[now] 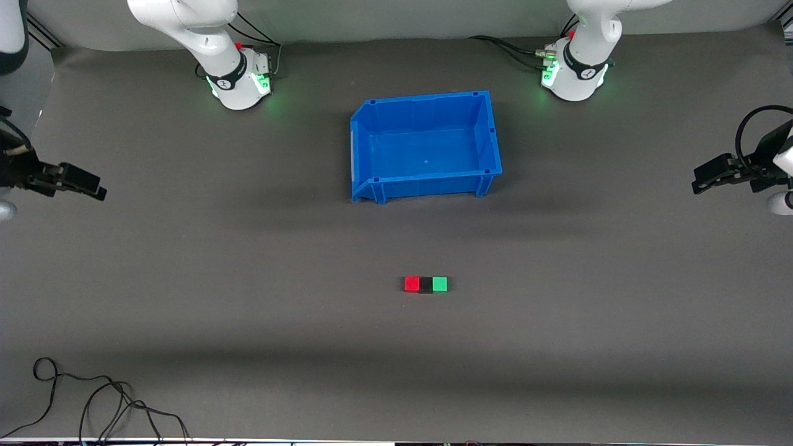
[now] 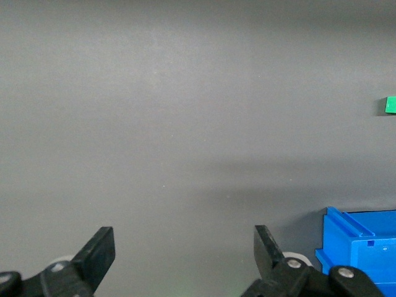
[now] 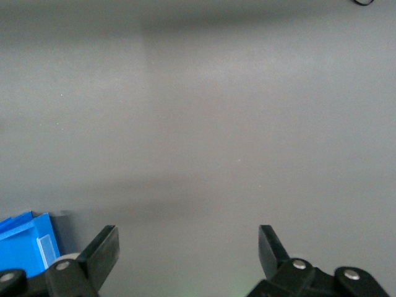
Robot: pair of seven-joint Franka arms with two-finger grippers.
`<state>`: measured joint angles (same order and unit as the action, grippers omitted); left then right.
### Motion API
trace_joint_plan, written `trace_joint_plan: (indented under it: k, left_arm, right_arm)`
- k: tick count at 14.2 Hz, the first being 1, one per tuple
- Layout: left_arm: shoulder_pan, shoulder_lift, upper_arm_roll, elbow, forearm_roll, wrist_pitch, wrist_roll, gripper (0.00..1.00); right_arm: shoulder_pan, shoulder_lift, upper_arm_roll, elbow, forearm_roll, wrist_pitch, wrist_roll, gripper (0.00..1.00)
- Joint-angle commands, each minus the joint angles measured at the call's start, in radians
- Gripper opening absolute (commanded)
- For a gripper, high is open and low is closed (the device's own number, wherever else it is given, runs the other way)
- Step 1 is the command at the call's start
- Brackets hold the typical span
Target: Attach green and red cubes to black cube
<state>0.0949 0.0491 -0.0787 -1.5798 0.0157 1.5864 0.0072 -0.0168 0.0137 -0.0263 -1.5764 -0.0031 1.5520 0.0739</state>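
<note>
only front view shows red cube (image 1: 412, 284), black cube (image 1: 425, 285), green cube (image 1: 439, 284) joined; both pincers released.

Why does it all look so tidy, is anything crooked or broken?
Nothing stands out. The red cube, black cube and green cube sit in one straight row, touching, nearer the front camera than the blue bin, which stands upright. Both pincers, left and right, wait open at the table's ends.
</note>
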Motion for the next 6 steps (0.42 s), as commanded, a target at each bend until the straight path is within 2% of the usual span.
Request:
trace_joint_plan:
  k: [1,6]
  left_arm:
    - [0.003,0.021,-0.003,0.041,-0.007,-0.002,0.001,1.0]
    - [0.005,0.034,-0.003,0.049,-0.007,-0.008,0.004,1.0]
  right_arm:
    - [-0.009,-0.043,0.02,-0.06,-0.006,0.033,-0.013,1.0]
    - [-0.009,-0.037,0.029,-0.051,-0.009,0.033,-0.017,1.0]
